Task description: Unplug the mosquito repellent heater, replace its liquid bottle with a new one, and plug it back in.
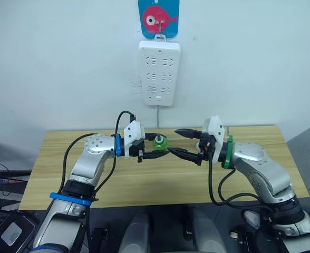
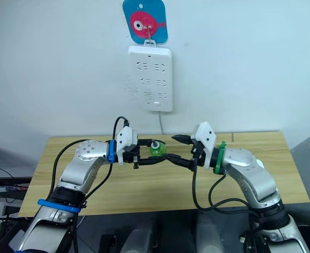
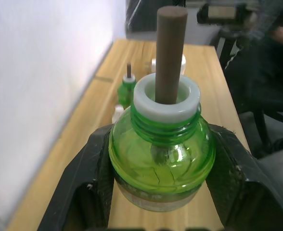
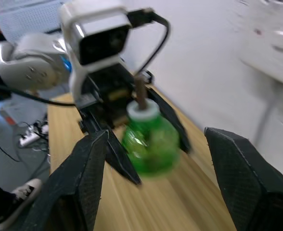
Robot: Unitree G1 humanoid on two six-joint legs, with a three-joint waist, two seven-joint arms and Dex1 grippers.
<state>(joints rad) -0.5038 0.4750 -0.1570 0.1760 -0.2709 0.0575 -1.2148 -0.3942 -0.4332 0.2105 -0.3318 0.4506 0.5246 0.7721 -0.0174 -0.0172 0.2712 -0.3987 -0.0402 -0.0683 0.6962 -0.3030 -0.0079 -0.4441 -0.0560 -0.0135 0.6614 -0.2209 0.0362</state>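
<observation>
Left gripper point(image 1: 154, 148) clamps a green liquid bottle point(image 1: 160, 142) between its black fingers point(image 3: 83, 187), held above the wooden table point(image 1: 144, 184). The bottle has a white collar and a brown wick point(image 3: 171, 53) sticking out. Right gripper point(image 1: 186, 143) sits just beside it, facing the left one, fingers point(image 4: 83, 173) spread wide with nothing between them, one fingertip near the bottle. Farther along the table, in the left wrist view, a second green bottle point(image 3: 126, 89) with a wick stands upright, and a white rounded object point(image 3: 180, 62) behind it may be the heater; cannot tell. On the wall, white power strip point(image 1: 160, 73) hangs under a blue fish hook plate point(image 1: 158, 18), sockets empty.
</observation>
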